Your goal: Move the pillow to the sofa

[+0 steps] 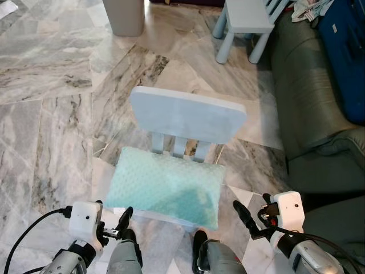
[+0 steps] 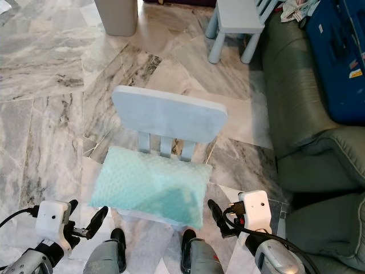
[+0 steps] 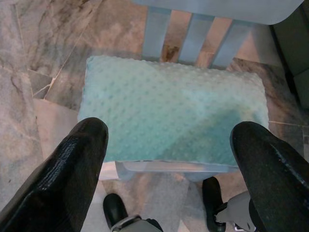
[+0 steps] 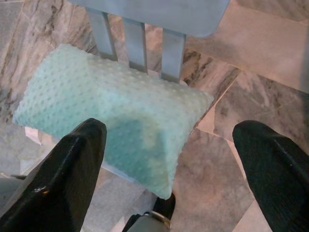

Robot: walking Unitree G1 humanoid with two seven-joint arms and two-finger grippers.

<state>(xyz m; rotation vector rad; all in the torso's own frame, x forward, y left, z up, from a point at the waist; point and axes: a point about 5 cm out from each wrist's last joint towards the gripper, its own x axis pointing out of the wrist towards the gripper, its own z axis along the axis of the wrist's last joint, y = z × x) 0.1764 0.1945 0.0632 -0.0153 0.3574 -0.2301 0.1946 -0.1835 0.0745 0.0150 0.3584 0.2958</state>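
Sofa (image 1: 308, 97) stands right of the chair (image 1: 188, 117). Pillow (image 1: 165, 185) covers the chair seat, against the backrest. Left pincer (image 1: 114, 225) and right pincer (image 1: 251, 220) hover released near the seat's front edge. Step: approach. Next: grip both pillow ends.

The pillow (image 1: 165, 187), a rectangular cushion in pale mint green with a raised dotted texture, lies flat on the seat of a small light blue chair (image 1: 188, 117), its far long edge against the three slats of the chair back. It covers nearly the whole seat, and its near right corner overhangs the seat's front edge. The sofa (image 1: 311, 108), upholstered in dark grey-green leather, stands on the robot's right of the chair across a strip of marble floor, apart from the pillow, with a blue suitcase (image 1: 347, 54) lying on it.
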